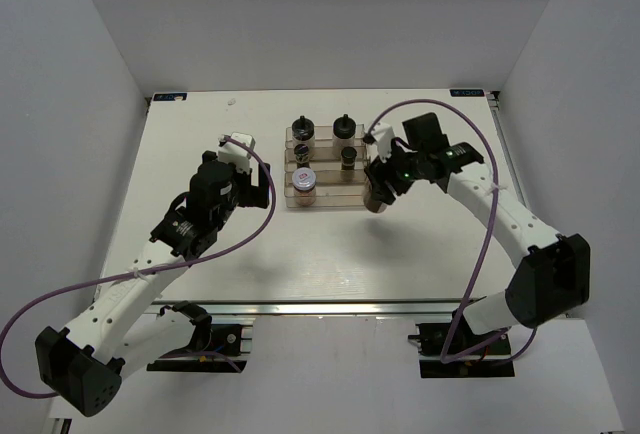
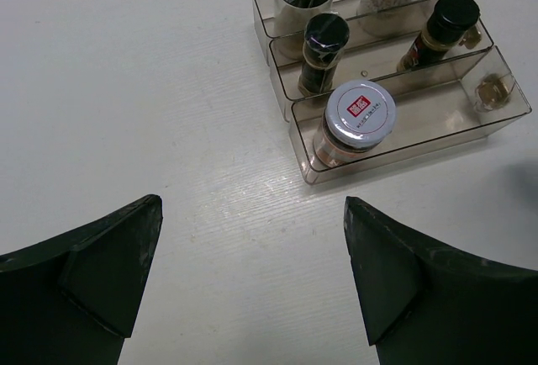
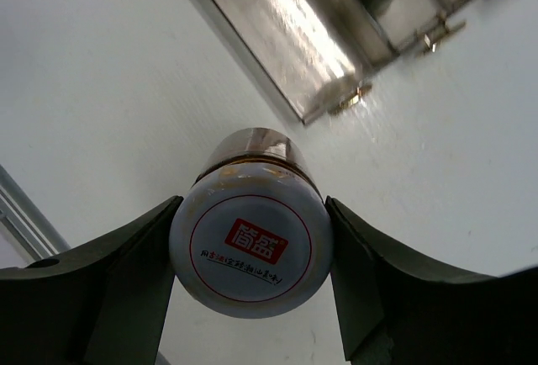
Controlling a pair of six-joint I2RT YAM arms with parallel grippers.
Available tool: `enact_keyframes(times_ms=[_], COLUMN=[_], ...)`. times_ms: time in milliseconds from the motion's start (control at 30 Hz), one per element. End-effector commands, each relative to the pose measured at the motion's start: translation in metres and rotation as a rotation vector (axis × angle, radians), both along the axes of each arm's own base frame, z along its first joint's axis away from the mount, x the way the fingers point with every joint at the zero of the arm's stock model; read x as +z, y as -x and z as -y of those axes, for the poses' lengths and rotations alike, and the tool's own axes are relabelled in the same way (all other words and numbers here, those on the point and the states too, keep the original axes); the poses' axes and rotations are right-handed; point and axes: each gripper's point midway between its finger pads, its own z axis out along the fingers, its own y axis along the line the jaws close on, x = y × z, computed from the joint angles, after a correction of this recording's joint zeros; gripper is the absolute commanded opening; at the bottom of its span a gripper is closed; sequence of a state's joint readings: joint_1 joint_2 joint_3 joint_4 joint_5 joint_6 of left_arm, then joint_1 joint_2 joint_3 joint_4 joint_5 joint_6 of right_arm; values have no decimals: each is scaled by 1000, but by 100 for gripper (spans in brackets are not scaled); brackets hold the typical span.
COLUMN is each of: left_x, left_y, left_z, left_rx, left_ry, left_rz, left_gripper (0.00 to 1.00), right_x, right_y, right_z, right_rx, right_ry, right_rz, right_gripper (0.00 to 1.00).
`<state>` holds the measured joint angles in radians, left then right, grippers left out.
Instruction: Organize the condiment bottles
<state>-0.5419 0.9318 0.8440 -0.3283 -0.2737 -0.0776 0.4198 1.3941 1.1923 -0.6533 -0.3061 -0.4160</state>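
Fingers [image 3: 126, 272] of the R gripper [image 3: 250, 251] pinch the white-lid jar [image 3: 252, 150] just beside the clear rack [image 3: 319, 45] — L gripper [image 2: 250, 205] hangs spread wide left of it.

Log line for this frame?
left gripper: open, empty, left of rack | right gripper: shut on white-lidded jar, beside rack | rack: five jars

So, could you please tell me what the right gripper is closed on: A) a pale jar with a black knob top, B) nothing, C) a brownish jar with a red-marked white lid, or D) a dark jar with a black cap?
C: the right wrist view shows the right gripper clamped on both sides of the brownish jar with the red-marked white lid.
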Motion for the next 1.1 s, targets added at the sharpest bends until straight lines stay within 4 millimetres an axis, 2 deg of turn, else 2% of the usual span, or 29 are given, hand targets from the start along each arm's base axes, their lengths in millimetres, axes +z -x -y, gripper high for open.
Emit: enact_keyframes(times_ms=[0, 100, 167, 200, 233, 267, 333, 367, 400, 467, 633, 767, 1067], left_x=[-1, -3, -2, -2, -3, -3, -3, -3, -3, -3, -3, -5, -5], left_y=[-2, -2, -2, -2, -2, -2, -3, -2, -2, -3, -3, -3, -3], left_z=[-1, -2, -2, -2, -2, -2, -2, -2, -2, -3, -1, -1, 0], left_rx=[11, 12, 13, 12, 14, 14, 15, 15, 15, 16, 10, 7, 3], left_ry=[-6, -12, -12, -13, -14, -14, -18, -17, -17, -18, -18, -21, -22], left_rz=[8, 2, 5, 7, 3, 3, 1, 2, 2, 4, 2, -4, -5], left_gripper=[98, 98, 98, 98, 98, 98, 98, 98, 98, 98, 98, 98, 98], right_x=[45, 56, 49, 57, 58, 49, 53, 44, 47, 41, 44, 37, 13], right_y=[-20, -28, -33, -38, -42, -46, -55, -59, -65, -70, -83, -91, -92], right_z=[-46, -76, -91, -99, -104, -111, -120, -124, -127, -132, -138, -138, -133], right_rx=[40, 74, 83, 87, 87, 88, 82, 79, 76, 75, 66, 52, 35], right_ry=[-97, -111, -103, -116, -119, -108, -119, -110, -117, -108, -108, -87, -39], right_rz=[84, 107, 91, 110, 113, 99, 105, 88, 96, 87, 106, 107, 76], right_gripper=[0, 0, 0, 0, 0, 0, 0, 0, 0, 0, 0, 0, 0])
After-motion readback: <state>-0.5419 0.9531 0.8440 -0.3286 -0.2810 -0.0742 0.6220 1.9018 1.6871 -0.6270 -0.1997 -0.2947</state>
